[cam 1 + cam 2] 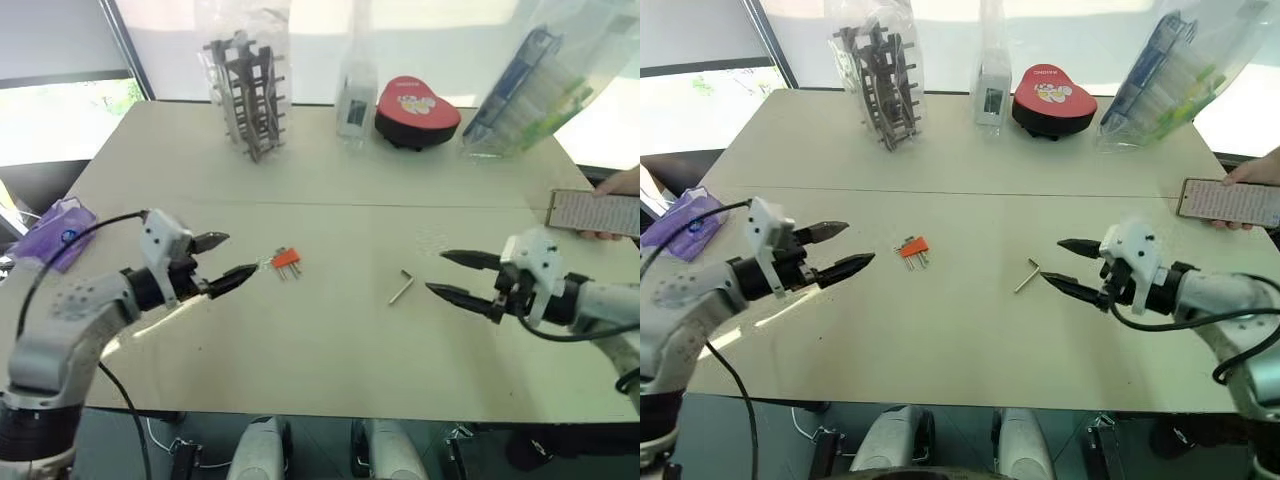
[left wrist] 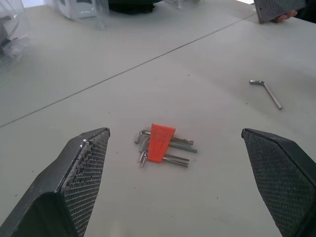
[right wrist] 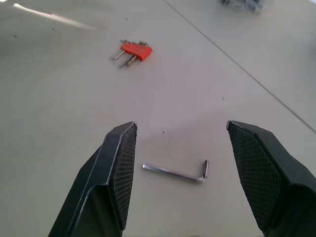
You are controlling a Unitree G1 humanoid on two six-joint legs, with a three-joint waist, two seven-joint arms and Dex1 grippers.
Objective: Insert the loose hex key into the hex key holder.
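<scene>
The loose hex key (image 1: 401,286) lies flat on the pale table, right of centre, a thin grey L-shaped rod (image 3: 178,173). The hex key holder (image 1: 286,259) is a small orange block with several grey keys sticking out, lying left of centre (image 2: 161,143). My left gripper (image 1: 222,261) hovers open just left of the holder, pointing at it with nothing between its fingers. My right gripper (image 1: 447,274) hovers open just right of the loose key, pointing toward it, also holding nothing.
At the table's far edge stand a tall grey rack in clear wrap (image 1: 248,92), a small clear bag (image 1: 355,100), a red heart-shaped box (image 1: 416,110) and a bagged blue pack (image 1: 530,85). A person's hand holds a phone (image 1: 594,212) at far right. A purple bag (image 1: 58,228) lies left.
</scene>
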